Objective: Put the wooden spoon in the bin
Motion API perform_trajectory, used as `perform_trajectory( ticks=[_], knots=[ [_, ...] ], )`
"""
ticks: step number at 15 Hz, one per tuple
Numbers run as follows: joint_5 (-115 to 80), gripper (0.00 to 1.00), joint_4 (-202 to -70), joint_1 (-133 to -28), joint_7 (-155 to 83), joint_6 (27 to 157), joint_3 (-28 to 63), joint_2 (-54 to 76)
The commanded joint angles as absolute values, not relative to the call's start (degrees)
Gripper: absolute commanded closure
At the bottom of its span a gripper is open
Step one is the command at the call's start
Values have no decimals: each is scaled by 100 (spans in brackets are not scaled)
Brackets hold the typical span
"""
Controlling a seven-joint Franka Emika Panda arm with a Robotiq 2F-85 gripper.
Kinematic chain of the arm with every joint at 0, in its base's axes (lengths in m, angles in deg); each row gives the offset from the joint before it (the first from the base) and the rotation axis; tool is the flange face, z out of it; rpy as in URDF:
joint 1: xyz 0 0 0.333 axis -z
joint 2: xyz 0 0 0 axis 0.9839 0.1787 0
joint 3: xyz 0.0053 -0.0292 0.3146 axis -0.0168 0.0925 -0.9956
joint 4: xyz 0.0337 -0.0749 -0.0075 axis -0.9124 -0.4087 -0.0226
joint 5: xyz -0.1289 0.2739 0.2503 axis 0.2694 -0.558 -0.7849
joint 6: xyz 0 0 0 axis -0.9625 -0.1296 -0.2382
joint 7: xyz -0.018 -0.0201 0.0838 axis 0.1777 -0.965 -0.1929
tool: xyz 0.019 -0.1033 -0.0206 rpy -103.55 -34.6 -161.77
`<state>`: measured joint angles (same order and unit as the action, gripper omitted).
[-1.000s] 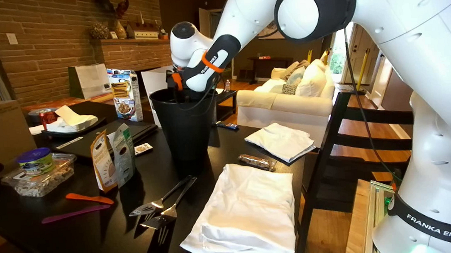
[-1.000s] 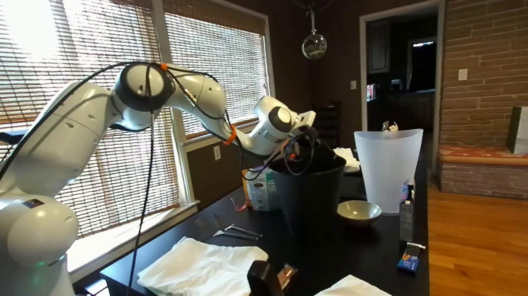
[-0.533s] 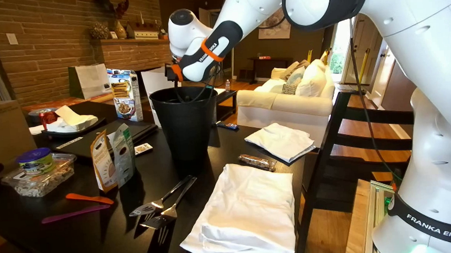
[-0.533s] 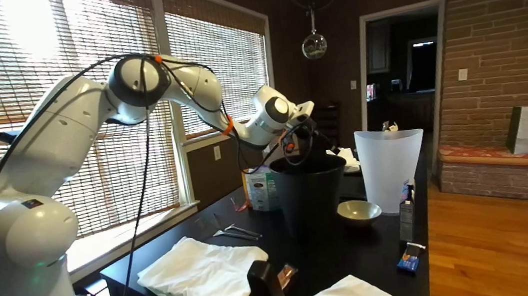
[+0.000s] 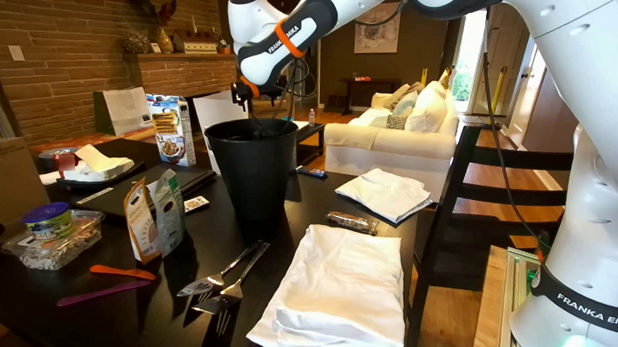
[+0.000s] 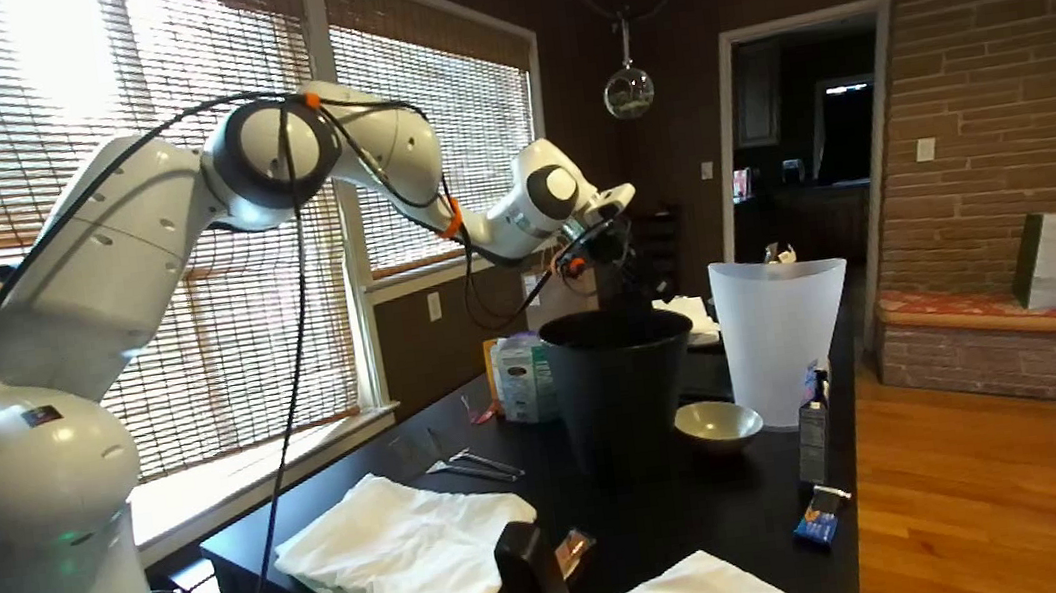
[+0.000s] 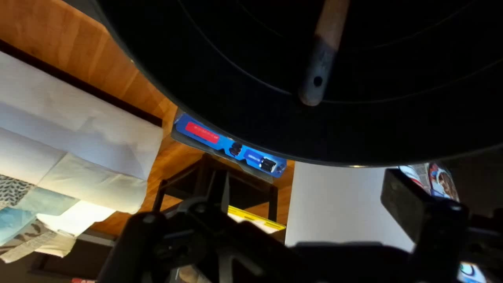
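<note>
The bin (image 5: 254, 181) is tall, round and black and stands upright on the dark table; it shows in both exterior views (image 6: 622, 406). In the wrist view I look into the bin (image 7: 243, 67) from above its rim. The wooden spoon (image 7: 323, 59) lies inside it, its handle end with a hole towards the rim; its other end is out of frame. The spoon is hidden in both exterior views. My gripper (image 7: 308, 190) is open with nothing between its fingers. In an exterior view the gripper (image 6: 637, 283) is just above the bin's mouth.
Metal utensils (image 5: 230, 283), a folded white cloth (image 5: 341, 288) and food pouches (image 5: 155, 218) lie or stand around the bin. A bowl (image 6: 718, 421) and a tall white container (image 6: 785, 335) stand beside it. A chair (image 5: 448, 203) is at the table's edge.
My gripper has risen up and out of the bin to above its rim. The bin and the things on the table have not moved.
</note>
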<state>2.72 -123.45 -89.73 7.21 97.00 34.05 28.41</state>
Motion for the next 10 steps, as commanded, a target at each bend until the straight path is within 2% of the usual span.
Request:
perform_trajectory(
  ticks=[1, 5, 10],
  knots=[
    [-120, 0, -11920, -8610, 178, 8708, 2963, 2854],
    [-278, 0, -11623, -8449, 93, 8102, 2764, 2919],
    [-125, 0, -11748, -8470, 275, 8224, 2757, 2845]
  ],
)
